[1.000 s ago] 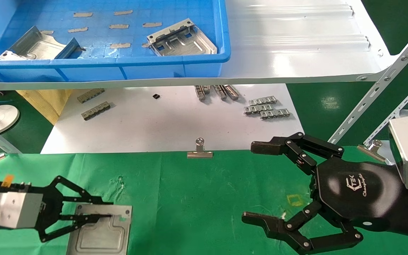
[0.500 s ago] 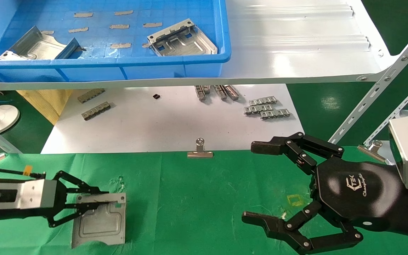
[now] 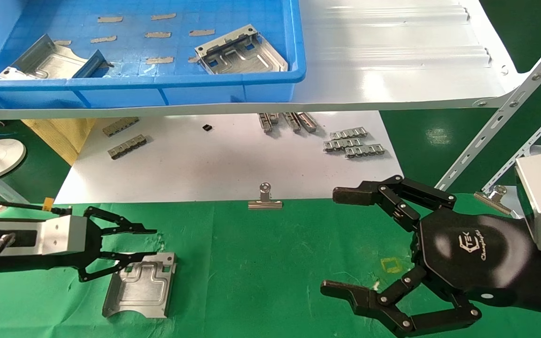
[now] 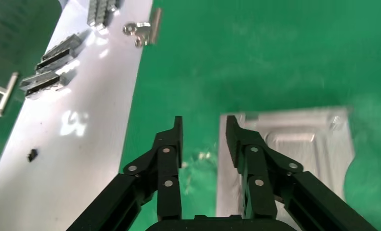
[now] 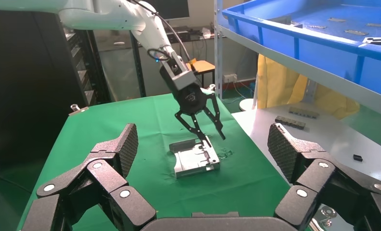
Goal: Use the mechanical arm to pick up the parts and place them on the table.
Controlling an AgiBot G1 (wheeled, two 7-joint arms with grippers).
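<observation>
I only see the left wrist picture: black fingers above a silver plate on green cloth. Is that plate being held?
Observer: No. The head view shows the left gripper open, and the plate lies on the green cloth with only one finger over its edge.
Operator: Are there more of them?
Observer: Yes. A second plate and a third plate sit in a blue bin on the shelf above.
Operator: And the other arm?
Observer: The right gripper hovers open over the cloth's right side, holding nothing.
</observation>
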